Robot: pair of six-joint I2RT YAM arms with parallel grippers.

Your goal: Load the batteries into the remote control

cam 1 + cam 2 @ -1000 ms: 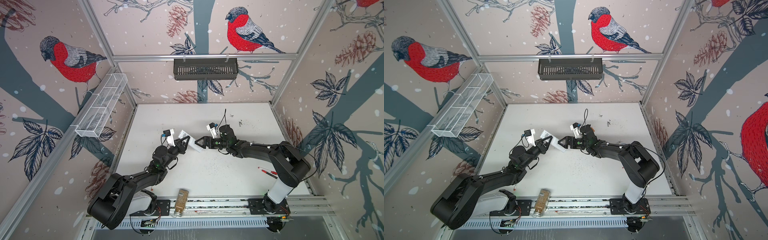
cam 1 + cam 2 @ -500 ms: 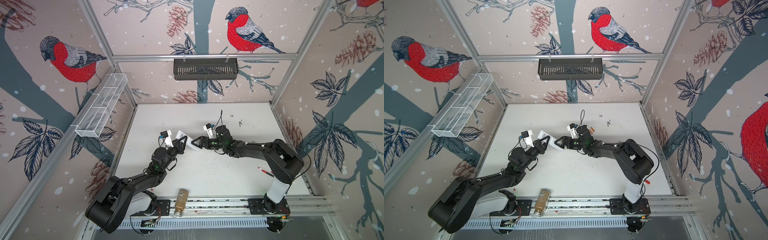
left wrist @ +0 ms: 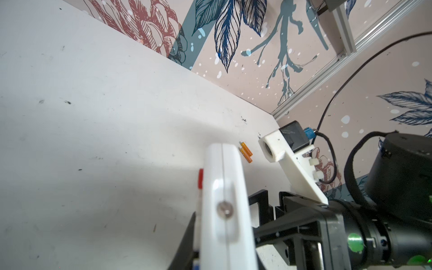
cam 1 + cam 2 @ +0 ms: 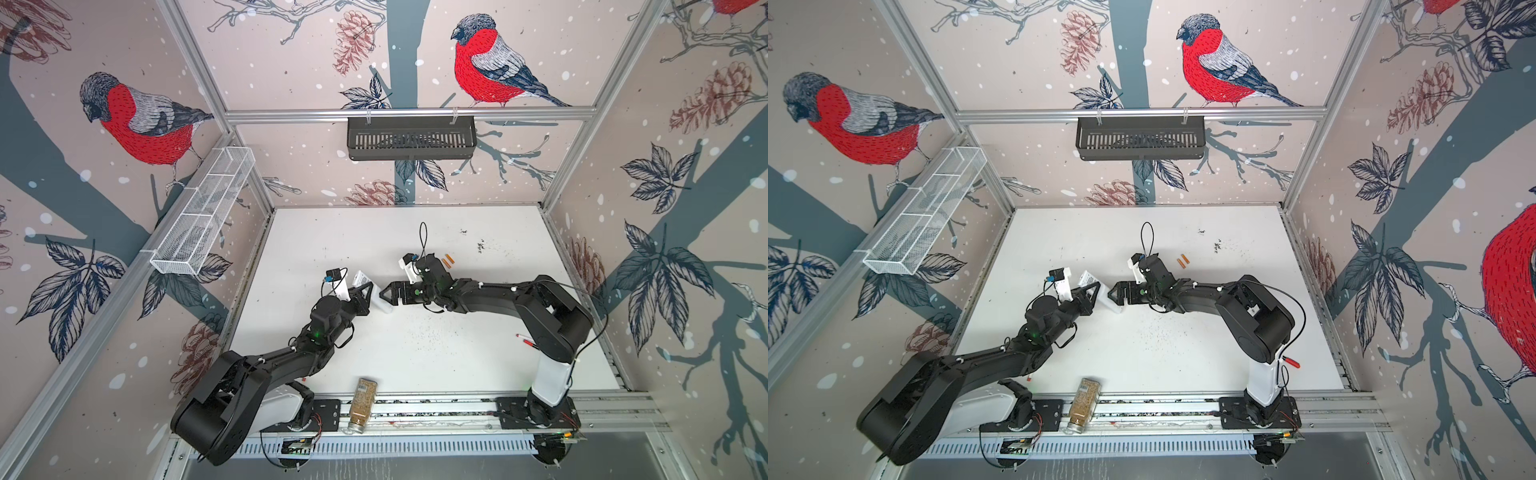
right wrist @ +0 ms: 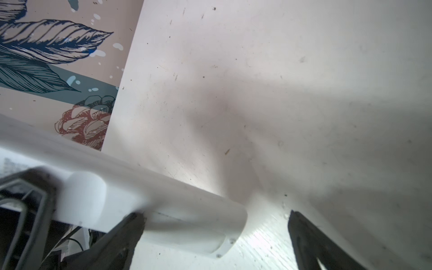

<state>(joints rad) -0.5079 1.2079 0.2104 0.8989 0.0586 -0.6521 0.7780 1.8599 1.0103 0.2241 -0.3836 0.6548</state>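
Pinching the remote control [image 3: 224, 198] edge-on, left gripper [image 4: 367, 289] is clamped on it. Right gripper [image 5: 215, 216], jaws spread wide, flanks remote's free end. Only left wrist & top views show batteries [image 3: 246, 153], lying on table [image 3: 93, 117] behind right gripper.

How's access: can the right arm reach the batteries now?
Probably yes. The batteries lie on bare table beside its wrist, nothing covering them. The open right end effector appears to straddle the tip of the remote control, which the left end effector holds, so it must back off first.
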